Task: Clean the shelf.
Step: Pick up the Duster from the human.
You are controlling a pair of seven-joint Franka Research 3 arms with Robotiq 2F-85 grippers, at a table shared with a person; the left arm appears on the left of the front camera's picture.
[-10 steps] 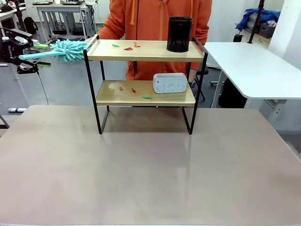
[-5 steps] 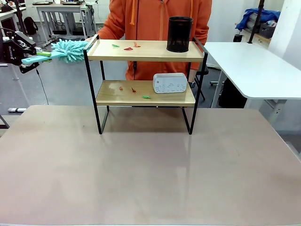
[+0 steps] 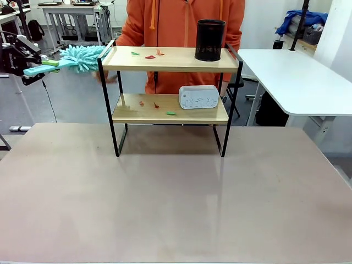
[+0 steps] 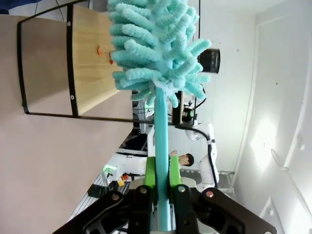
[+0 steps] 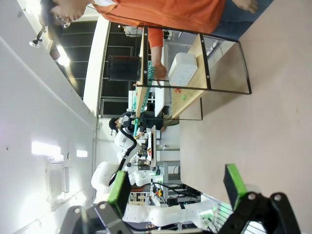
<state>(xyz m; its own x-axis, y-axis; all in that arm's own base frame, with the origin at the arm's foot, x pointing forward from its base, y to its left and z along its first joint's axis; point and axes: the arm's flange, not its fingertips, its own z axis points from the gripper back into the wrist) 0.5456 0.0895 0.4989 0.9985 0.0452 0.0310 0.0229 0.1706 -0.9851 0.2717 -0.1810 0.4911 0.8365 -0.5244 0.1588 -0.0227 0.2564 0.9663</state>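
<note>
The shelf (image 3: 170, 59) stands on the table, with small red and green scraps (image 3: 149, 56) on its top board and more scraps (image 3: 156, 105) on its lower board. A black mesh cup (image 3: 210, 39) stands on the top board and a white device (image 3: 198, 97) on the lower one. Left of the shelf, level with the top board, my left gripper (image 3: 47, 66) is shut on the handle of a teal fluffy duster (image 3: 82, 58). In the left wrist view the duster (image 4: 153, 44) rises from the left gripper (image 4: 163, 183) toward the shelf (image 4: 92, 58). My right gripper (image 5: 176, 187) is open, far from the shelf (image 5: 195, 63).
A person in an orange hoodie (image 3: 176, 22) stands behind the shelf, one hand (image 3: 104, 77) lowered beside its left post. The brown table (image 3: 176, 198) spreads wide in front of the shelf. A white table (image 3: 297, 77) stands at the right.
My left gripper has shut on the duster handle and drawn slightly back. The person's hand has let go of the duster head and dropped beside the shelf.
</note>
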